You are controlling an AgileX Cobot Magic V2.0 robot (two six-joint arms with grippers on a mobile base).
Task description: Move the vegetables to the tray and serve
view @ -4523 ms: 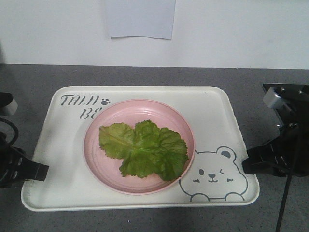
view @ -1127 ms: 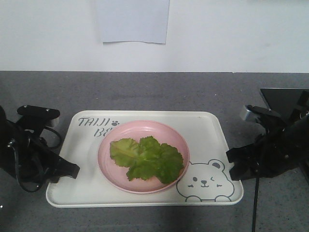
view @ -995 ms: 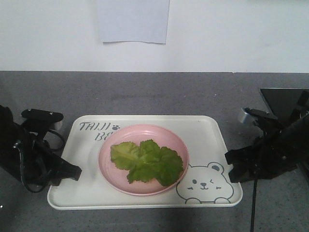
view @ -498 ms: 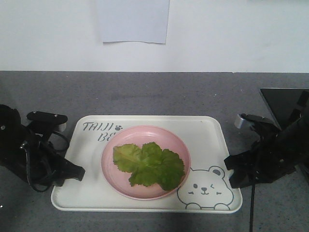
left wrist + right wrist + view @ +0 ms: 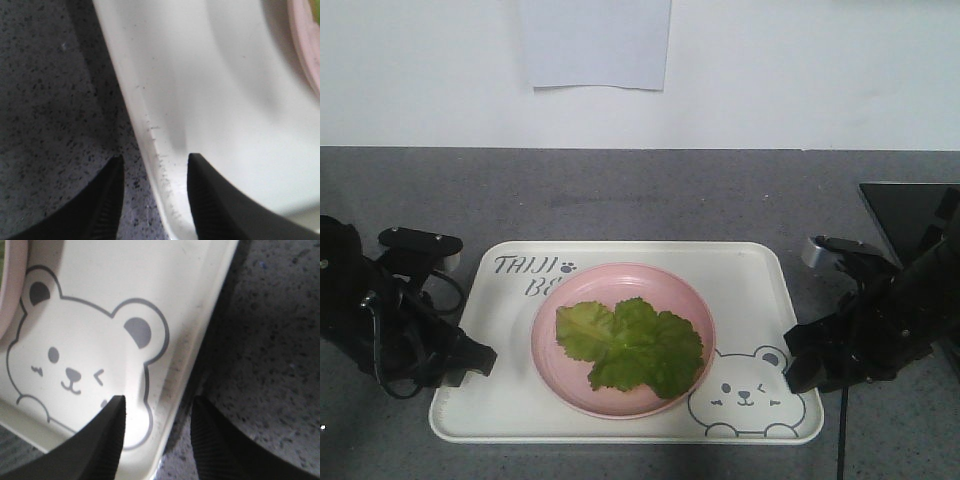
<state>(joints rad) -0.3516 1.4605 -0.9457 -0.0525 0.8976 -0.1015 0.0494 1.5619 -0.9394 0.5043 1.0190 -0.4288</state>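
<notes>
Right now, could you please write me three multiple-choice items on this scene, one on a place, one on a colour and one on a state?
1. Where do the crinkly green lettuce leaves lie?
A. On the bare grey counter
B. On the round pink plate
C. Directly on the bear drawing

2. What colour is the large rectangular plastic tray?
A. Cream-white
B. Blue
C. Black

3. How does the left claw stand?
A. Nowhere near the tray
B. Shut on a lettuce leaf
C. Open, one finger on each side of the tray's rim

Answers:
1 B: the leaves rest inside the round pink plate, which sits on the tray.
2 A: its bare floor and rim are cream-white with grey lettering.
3 C: the left wrist view shows the rim running between its two fingers.
</notes>
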